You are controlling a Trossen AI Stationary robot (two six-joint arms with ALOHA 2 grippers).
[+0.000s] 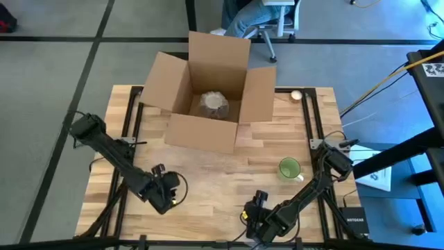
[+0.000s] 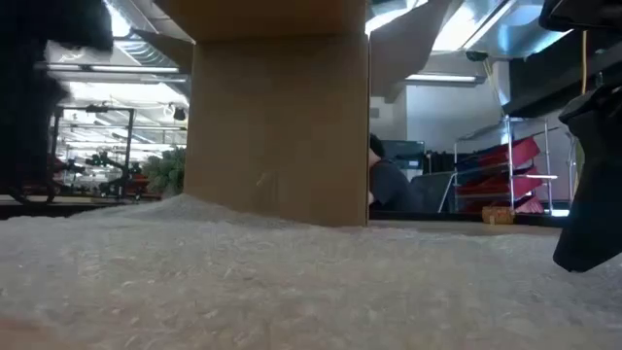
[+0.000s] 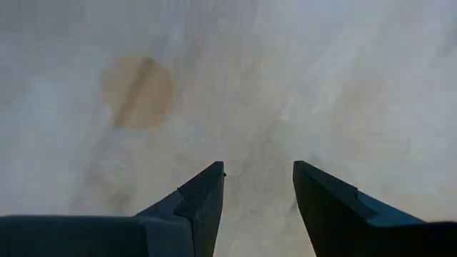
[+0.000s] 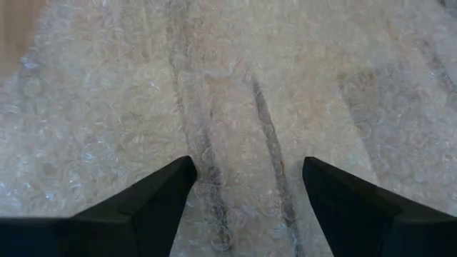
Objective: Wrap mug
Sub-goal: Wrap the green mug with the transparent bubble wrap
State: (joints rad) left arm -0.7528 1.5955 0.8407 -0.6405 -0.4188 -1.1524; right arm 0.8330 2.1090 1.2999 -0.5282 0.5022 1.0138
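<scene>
High view: one mug (image 1: 289,168), one box (image 1: 208,90), left gripper (image 3: 258,187) and right gripper (image 4: 248,178) parted, empty.

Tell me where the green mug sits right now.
In the high view the green mug stands upright on the wooden table toward its right side, nearer the front than the open cardboard box, just beside the right arm.

We saw two dark, jointed arms with black cables beside the cardboard box (image 1: 208,83); each wrist view showed a pair of dark, tapered, wedge-shaped fingers.
</scene>
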